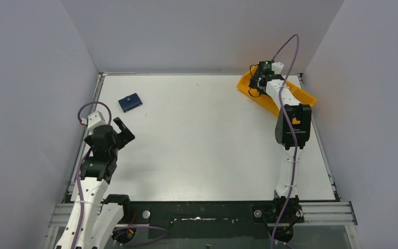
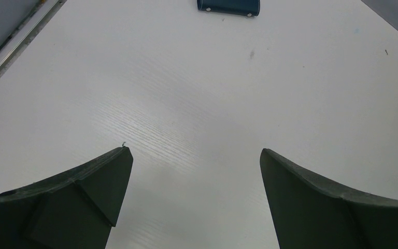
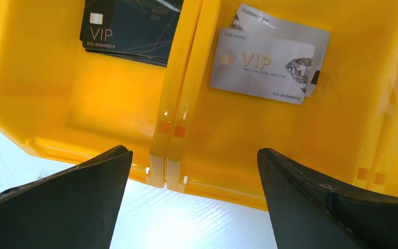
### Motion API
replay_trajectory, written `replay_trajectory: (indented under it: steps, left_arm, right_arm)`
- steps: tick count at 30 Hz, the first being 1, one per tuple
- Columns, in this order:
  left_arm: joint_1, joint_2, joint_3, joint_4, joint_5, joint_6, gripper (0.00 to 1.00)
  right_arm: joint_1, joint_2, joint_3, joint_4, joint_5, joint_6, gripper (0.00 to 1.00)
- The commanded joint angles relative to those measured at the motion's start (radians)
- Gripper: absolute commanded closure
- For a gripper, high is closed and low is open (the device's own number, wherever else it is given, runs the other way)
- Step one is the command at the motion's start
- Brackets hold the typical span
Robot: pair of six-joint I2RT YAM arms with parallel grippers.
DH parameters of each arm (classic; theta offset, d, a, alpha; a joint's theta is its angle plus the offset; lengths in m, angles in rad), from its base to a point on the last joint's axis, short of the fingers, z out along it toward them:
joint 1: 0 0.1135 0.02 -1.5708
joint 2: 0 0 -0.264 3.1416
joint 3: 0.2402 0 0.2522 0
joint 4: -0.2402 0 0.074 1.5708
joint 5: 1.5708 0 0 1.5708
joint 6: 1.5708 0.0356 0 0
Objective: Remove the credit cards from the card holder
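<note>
Hovering above the near wall of the orange tray (image 3: 83, 111), the right gripper (image 3: 194, 151) is held with its jaws spread wide and nothing between them. It is lined up with the divider between two of the tray's compartments.

A silver card (image 3: 261, 67) is seen flat on the floor of the compartment to the right of that divider. It lies on top of a second card (image 3: 295, 28), of which only an edge shows. A dark card (image 3: 129, 26) lies in the compartment to the left. The cards are judged to have been dropped there so that they are kept sorted and off the table.

The card holder (image 1: 130, 102) is found well apart from the tray, across the table on its left side, folded shut and flat. Whether any card remains inside cannot be told.

The left gripper (image 1: 122, 132) is also fully open and empty. It is held far from the tray and near the holder, above bare table, with the holder at the top edge of its wrist view. This placing is judged to suit a reach for the holder, should more cards need to be drawn out.
</note>
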Motion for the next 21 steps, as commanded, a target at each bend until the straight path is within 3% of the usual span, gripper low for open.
replay_trajectory:
  steps: [1,21]
  left_arm:
    - [0.007,-0.009,0.011,0.058,0.002,-0.012,0.03]
    - [0.008,-0.015,0.011,0.061,0.008,-0.012,0.03]
  right_arm:
    - [0.008,0.001,0.029,0.011,-0.014,0.003,0.04]
    - [0.027,0.012,-0.021,0.036,-0.026,0.011,0.13]
